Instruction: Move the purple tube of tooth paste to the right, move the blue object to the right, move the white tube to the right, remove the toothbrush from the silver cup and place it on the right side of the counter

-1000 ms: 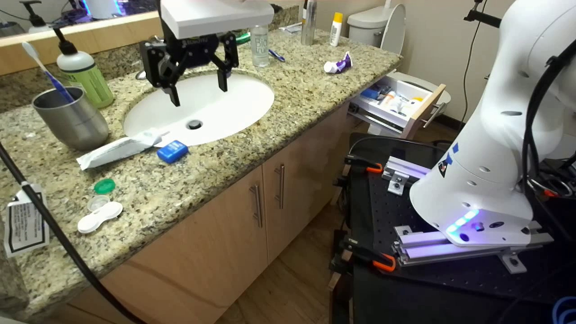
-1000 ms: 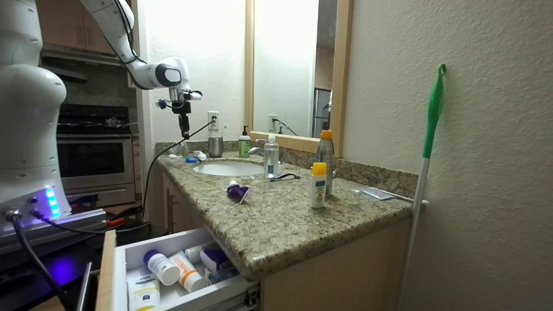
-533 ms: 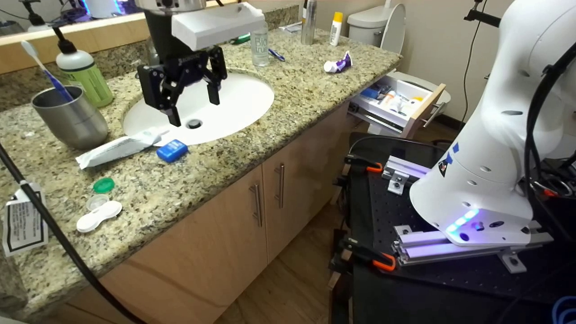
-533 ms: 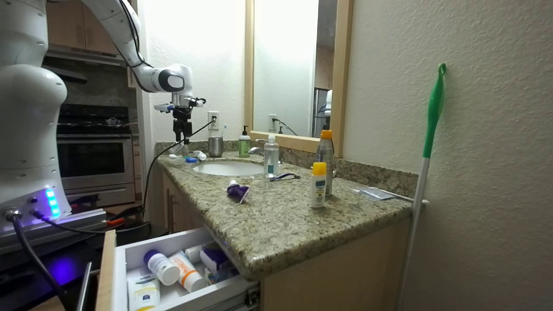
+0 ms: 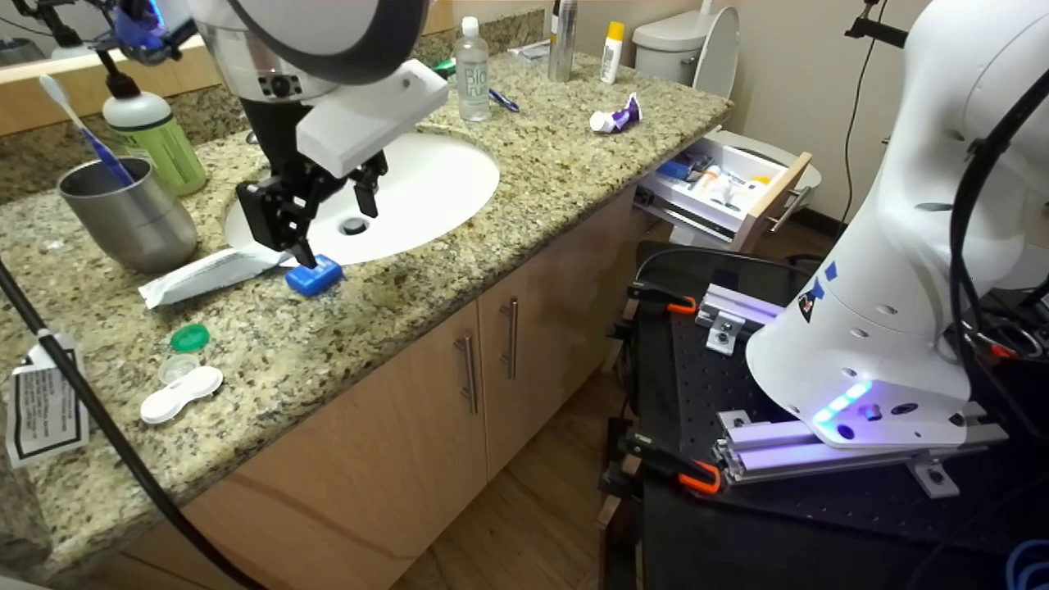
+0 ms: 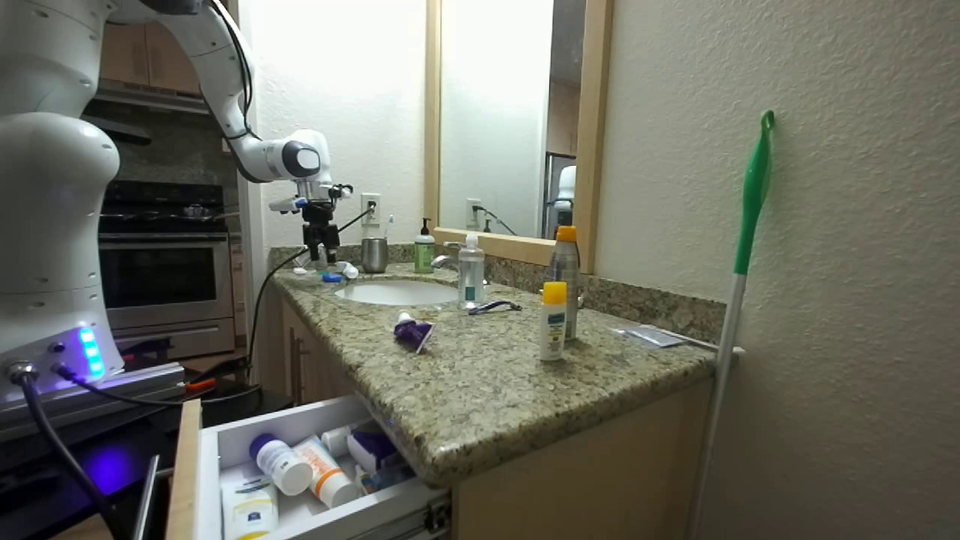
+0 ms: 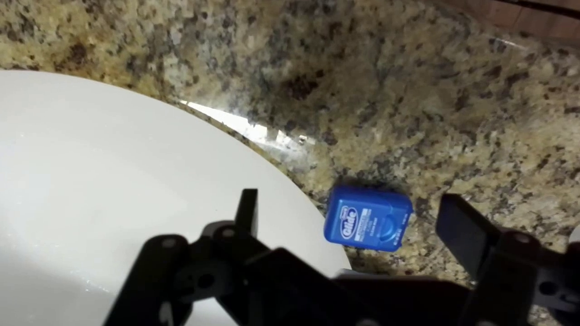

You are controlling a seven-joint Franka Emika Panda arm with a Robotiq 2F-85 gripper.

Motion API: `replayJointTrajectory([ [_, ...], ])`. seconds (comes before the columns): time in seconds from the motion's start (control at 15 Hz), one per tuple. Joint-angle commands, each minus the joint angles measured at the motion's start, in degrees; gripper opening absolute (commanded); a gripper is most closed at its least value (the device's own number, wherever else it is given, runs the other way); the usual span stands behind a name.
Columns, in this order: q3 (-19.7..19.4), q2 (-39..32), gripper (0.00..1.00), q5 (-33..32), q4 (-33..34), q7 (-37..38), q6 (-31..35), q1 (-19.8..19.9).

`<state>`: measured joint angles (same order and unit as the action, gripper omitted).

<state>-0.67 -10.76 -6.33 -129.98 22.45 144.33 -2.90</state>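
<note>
In an exterior view: black two-fingered gripper (image 5: 336, 233) spread, empty, above small blue plastic floss box (image 5: 320, 277) at near-left rim of white oval sink (image 5: 442, 188). Wrist view: box between fingertips (image 7: 466, 237), closer to right one. Suggest centring rightward, lowering squarely, closing gently; uneven contact may nudge it sinkward.

In an exterior view, gripper (image 6: 323, 259) and blue object (image 6: 331, 277) are left of the sink (image 6: 405, 293), cup (image 6: 374, 256) behind, purple tube (image 6: 412, 334) in front.
</note>
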Motion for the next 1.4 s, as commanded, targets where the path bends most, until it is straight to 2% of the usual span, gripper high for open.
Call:
replayJointTrajectory([
  [0.0,-0.72,-2.61,1.00,0.17,1.32,0.92,2.13,-0.46],
  [0.33,-0.34,-5.06,1.00,1.80,1.87,2.09,9.18,-1.73],
  [0.4,-0.91,-3.33,1.00,1.20,0.82,0.90,6.34,-1.66],
  [0.6,-0.98,-4.27,1.00,1.53,1.18,1.56,8.29,-2.36],
  [0.87,-2.99,-7.20,1.00,0.43,2.77,4.49,7.92,-2.82],
  [0.93,-2.34,-5.17,1.00,1.26,1.25,2.82,8.13,-2.64],
  [1.33,-2.08,-5.97,1.00,2.46,1.79,2.17,6.79,-2.39],
])
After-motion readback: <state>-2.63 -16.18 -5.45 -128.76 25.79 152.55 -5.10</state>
